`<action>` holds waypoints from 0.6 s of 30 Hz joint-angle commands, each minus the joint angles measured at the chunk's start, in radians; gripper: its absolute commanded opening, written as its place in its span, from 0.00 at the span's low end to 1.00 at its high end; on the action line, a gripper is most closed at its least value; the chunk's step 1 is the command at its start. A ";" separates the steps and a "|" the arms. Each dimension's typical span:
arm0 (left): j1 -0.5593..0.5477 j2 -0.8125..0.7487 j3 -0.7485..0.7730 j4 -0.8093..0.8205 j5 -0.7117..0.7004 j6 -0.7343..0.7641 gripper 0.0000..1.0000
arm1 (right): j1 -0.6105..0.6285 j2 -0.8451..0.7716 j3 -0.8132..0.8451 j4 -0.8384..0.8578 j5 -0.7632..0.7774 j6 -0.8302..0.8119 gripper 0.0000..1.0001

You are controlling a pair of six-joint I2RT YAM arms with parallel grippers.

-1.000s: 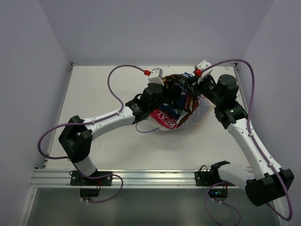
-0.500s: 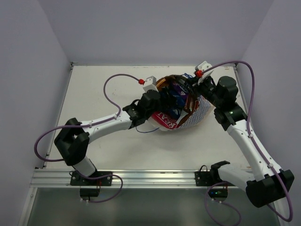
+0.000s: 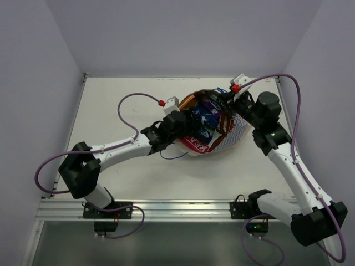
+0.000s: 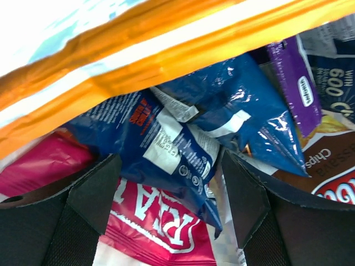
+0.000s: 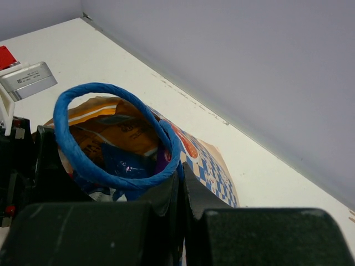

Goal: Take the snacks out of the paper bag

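Observation:
The paper bag (image 3: 234, 136) lies on its side at the middle right of the table, mouth facing left. Snacks spill from it: a pink-red packet (image 3: 195, 143), a blue packet (image 3: 204, 117) and an orange one (image 3: 191, 100). My left gripper (image 3: 187, 126) is open at the mouth. In the left wrist view its fingers (image 4: 94, 194) flank the blue packet (image 4: 166, 147), above the pink-red packet (image 4: 155, 221). Orange (image 4: 166, 55), purple (image 4: 297, 83) and red-brown chips (image 4: 327, 172) packets lie around. My right gripper (image 5: 182, 183) is shut on the bag's rim (image 5: 216, 172) beside the blue cord handle (image 5: 111, 177).
A thin dark blue cord handle (image 3: 173, 155) trails onto the white table (image 3: 111, 111) in front of the bag. Lilac walls close in the left, back and right. Purple cables (image 3: 130, 105) loop above both arms. A metal rail (image 3: 166, 208) runs along the near edge.
My left gripper has drawn back left and nearer, and down into the bag's mouth. The right gripper still holds the rim; the bag has barely shifted.

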 commanded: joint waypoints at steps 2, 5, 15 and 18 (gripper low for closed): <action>-0.004 -0.021 -0.007 -0.047 -0.029 -0.044 0.80 | 0.005 -0.029 0.001 0.061 -0.028 0.017 0.00; -0.004 -0.055 -0.044 -0.034 -0.044 -0.056 0.77 | 0.005 -0.034 -0.003 0.063 -0.028 0.019 0.00; -0.003 -0.041 -0.052 -0.020 -0.048 -0.061 0.76 | 0.005 -0.043 -0.029 0.075 -0.017 0.017 0.00; -0.003 -0.028 -0.040 0.017 -0.061 -0.035 0.74 | 0.005 -0.040 -0.029 0.077 -0.023 0.022 0.00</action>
